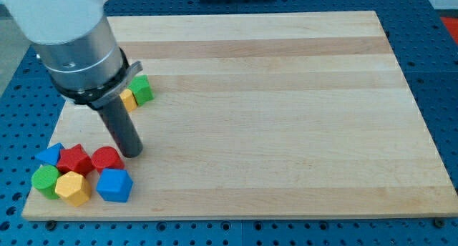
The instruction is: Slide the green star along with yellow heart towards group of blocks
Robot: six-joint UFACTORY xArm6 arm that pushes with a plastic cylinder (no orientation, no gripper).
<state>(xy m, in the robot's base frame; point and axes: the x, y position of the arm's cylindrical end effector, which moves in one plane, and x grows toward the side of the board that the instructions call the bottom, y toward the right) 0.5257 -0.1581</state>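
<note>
The green star [143, 90] lies near the board's left edge at the view's upper left, touching the yellow heart [129, 99] on its left; the arm partly hides the heart. My tip [132, 154] rests on the board below them, apart from both. It is just right of the red block [107, 159] at the top right of the group at the view's bottom left. That group also holds a red star-like block [74, 161], a blue block [51, 154], a green block [45, 180], a yellow block [73, 188] and a blue cube [114, 184].
The wooden board [286, 117] lies on a blue perforated table [440, 74]. The arm's grey body [75, 46] covers the board's upper left corner.
</note>
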